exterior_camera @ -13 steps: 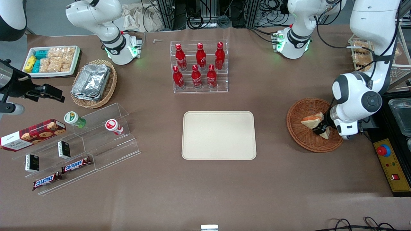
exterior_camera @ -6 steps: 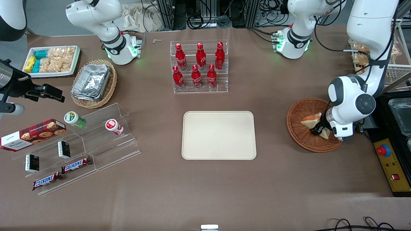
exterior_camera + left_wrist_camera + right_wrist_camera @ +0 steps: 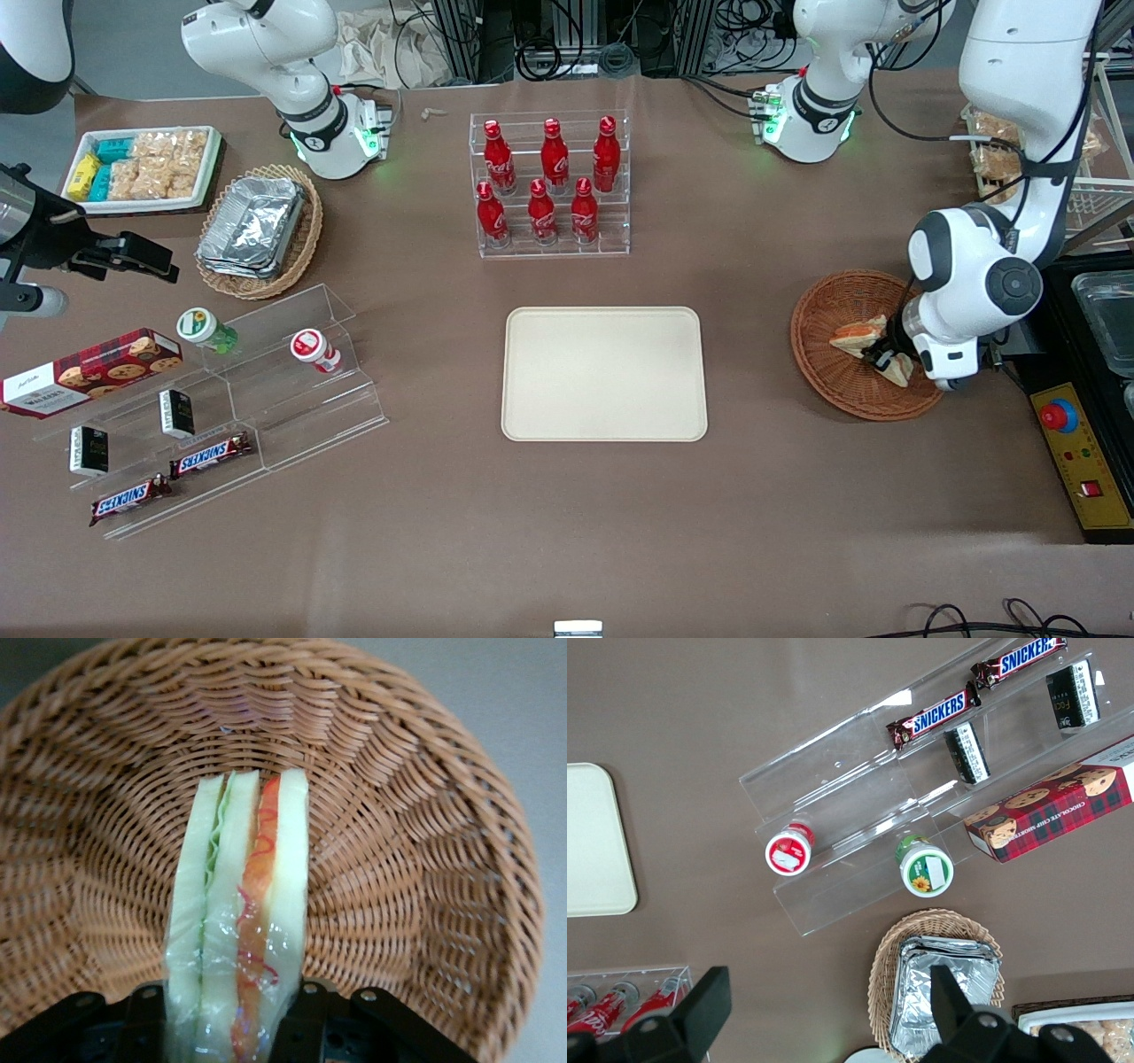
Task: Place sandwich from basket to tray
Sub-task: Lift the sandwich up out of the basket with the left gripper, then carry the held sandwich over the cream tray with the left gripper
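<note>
Lowered slightly, gripper (image 3: 880,358) clamps sandwich (image 3: 239,921) (no readable label) over basket (image 3: 824,372)

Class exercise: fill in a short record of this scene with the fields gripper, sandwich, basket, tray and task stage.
gripper: gripper in the basket, fingers closed on the sandwich
sandwich: sandwich on edge, filling layers showing, inside the basket
basket: basket at the working arm's end of the table
tray: tray holds nothing
task stage: sandwich gripped, not yet carried to the tray

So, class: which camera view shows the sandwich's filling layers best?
The left wrist view: the sandwich fills it edge-on in the tool, inside the basket. The front view shows it small; the right wrist view misses it.
</note>
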